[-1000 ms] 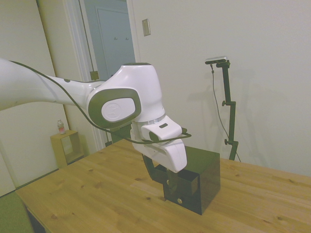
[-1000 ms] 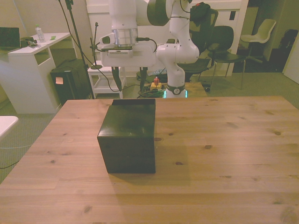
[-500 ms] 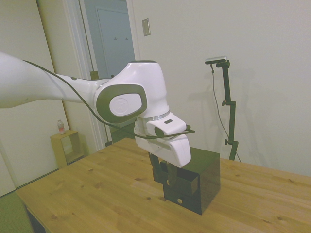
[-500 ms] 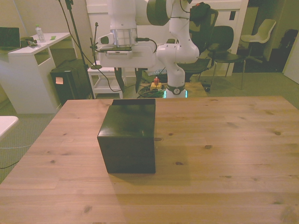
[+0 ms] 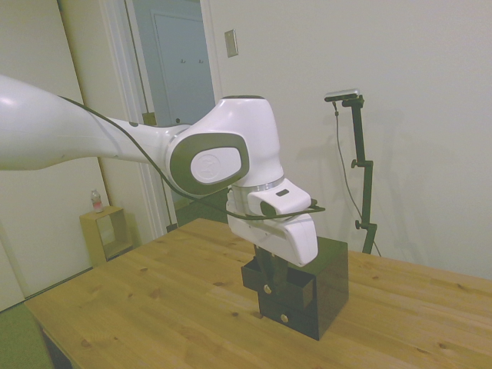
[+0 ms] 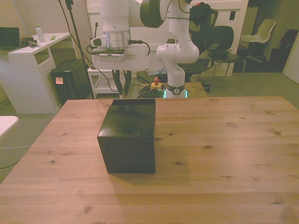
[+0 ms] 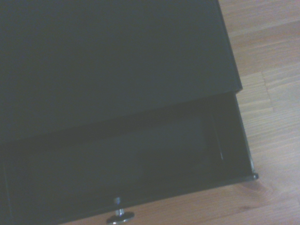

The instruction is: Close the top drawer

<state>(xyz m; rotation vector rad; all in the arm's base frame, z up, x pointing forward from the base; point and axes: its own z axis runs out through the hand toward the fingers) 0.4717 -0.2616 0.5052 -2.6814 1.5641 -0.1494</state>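
Observation:
A small black cube cabinet (image 5: 323, 280) stands on the wooden table (image 5: 154, 307). Its top drawer (image 5: 261, 278) is pulled out toward the arm, and a silver knob (image 5: 267, 289) shows on its front. The wrist view looks down into the open top drawer (image 7: 131, 159), with the knob (image 7: 120, 216) at its front and the cabinet top (image 7: 112, 56) beyond. My gripper (image 6: 121, 91) hangs just above the drawer, fingers pointing down with a gap between them and nothing held. In the front view the cabinet (image 6: 128, 135) hides most of the drawer.
A lower drawer's knob (image 5: 283, 317) shows below the open one. Behind the table stand a white desk (image 6: 28, 70) on the front view's left and chairs (image 6: 224, 46) on the right. Bare wood (image 6: 224, 154) lies on the front view's right.
The arm has swung toward the cabinet, bringing the hand over the open drawer, and shifted to the front view's left. The drawer has not visibly moved.

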